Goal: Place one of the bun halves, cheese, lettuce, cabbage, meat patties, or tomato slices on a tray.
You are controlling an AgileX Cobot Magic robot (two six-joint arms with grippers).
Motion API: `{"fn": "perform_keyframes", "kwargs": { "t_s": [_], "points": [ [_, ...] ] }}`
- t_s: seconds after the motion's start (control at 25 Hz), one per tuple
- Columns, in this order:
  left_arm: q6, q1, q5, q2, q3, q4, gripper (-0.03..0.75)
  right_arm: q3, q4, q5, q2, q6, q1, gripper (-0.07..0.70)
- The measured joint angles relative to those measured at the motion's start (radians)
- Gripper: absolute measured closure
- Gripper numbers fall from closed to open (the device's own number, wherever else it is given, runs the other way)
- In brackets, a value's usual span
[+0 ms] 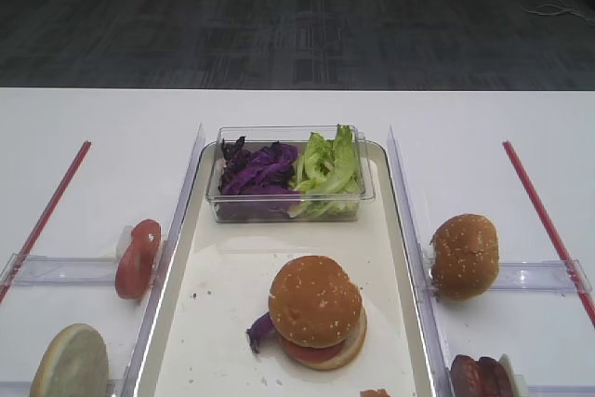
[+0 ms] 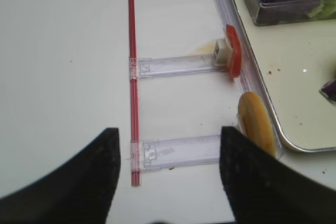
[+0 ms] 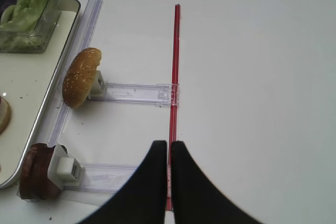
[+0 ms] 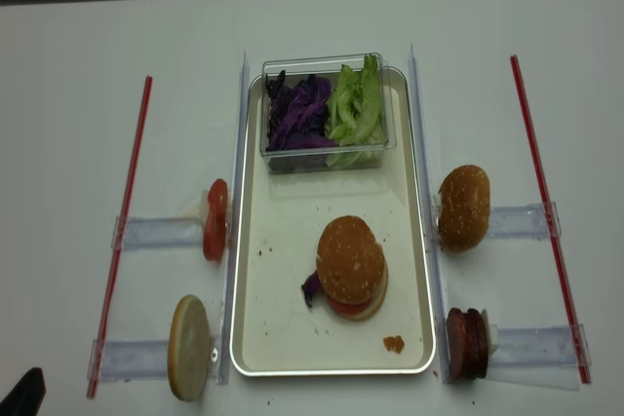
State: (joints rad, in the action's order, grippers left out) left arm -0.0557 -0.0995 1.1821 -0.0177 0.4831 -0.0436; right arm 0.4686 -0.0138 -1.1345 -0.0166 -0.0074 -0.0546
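Cream-white rectangular tray with a raised silvery rim lies lengthwise in the middle of the white surface. At its far end stands a small clear plastic tub holding dark purple shredded cabbage strips on the left and bright green ruffled lettuce leaves on the right. Nearer on the tray sits a stacked burger: a sesame bun top over a red slice and a pale base, with a purple shred poking out at its left. Right of the tray, a second domed golden-brown sesame bun half stands on edge in a clear holder, and dark reddish-brown round meat patties stand in the nearer holder. Left of the tray, a round red tomato slice and a pale flat-faced bun disc stand likewise. The right arm's black fingers are pressed together, empty, over a thin red strip. The left arm's black fingers stand wide apart, holding nothing
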Motion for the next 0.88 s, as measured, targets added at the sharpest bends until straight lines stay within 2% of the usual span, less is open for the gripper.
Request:
{"fn": "perform_keyframes", "kwargs": {
  "t_s": [0.88],
  "points": [
    [0.000,0.000,0.000,0.000,0.000,0.000,0.319,0.000,0.000,0.000,0.000,0.000,0.000,0.587]
  ]
}}
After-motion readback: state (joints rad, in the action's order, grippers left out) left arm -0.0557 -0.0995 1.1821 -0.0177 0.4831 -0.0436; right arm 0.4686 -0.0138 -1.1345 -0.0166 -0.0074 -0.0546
